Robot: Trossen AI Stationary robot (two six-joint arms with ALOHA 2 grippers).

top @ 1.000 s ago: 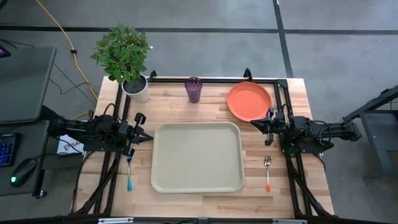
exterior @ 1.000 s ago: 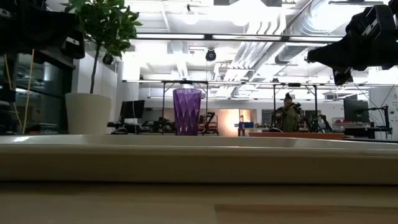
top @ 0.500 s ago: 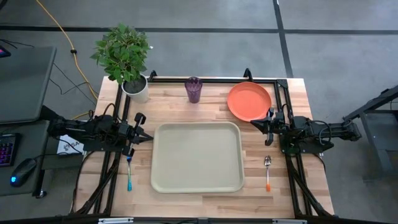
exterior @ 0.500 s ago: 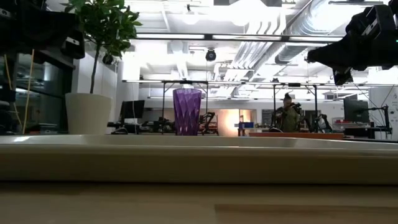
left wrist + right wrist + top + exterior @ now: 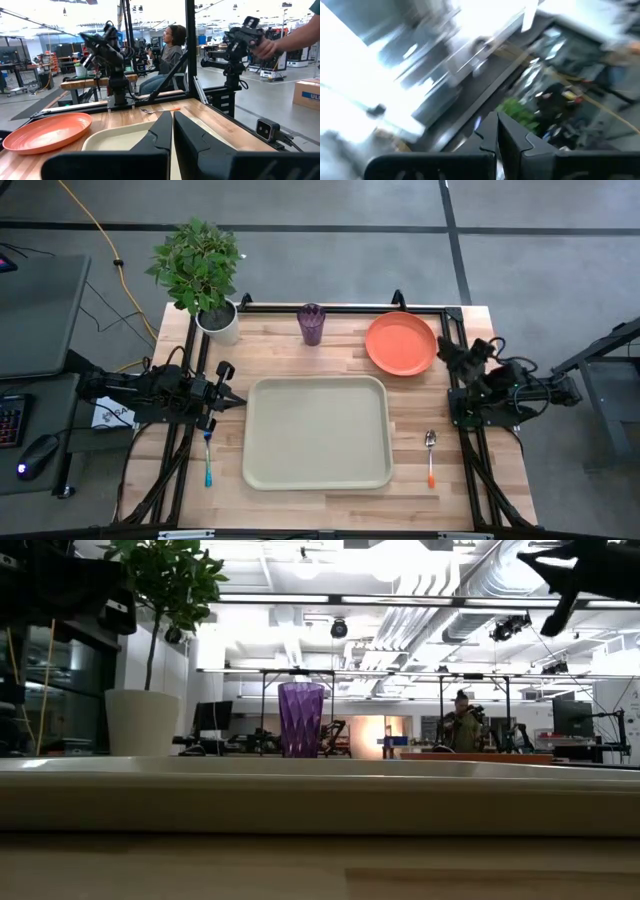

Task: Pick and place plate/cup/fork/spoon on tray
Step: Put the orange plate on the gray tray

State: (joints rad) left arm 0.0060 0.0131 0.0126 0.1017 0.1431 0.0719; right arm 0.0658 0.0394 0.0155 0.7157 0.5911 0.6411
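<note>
The beige tray (image 5: 317, 432) lies in the middle of the table. The orange plate (image 5: 401, 342) lies flat at the far right, and the purple cup (image 5: 311, 324) stands upright at the far edge. The blue-handled fork (image 5: 208, 464) lies left of the tray. The orange-handled spoon (image 5: 431, 456) lies right of it. My left gripper (image 5: 236, 402) is shut and hovers at the tray's left rim. My right gripper (image 5: 443, 348) is shut and raised beside the plate's right edge, touching nothing. It shows high up in the low view (image 5: 560, 568).
A white plant pot (image 5: 219, 322) with a leafy plant stands at the far left corner. A black frame rail (image 5: 340, 308) runs along the far edge and down both sides. People and other robot arms show in the room beyond the table.
My right gripper has risen and drawn back from the tray's far right corner toward the table's right and far edges, tipping its fingers upward. It stays shut. Nothing on the table has moved.
</note>
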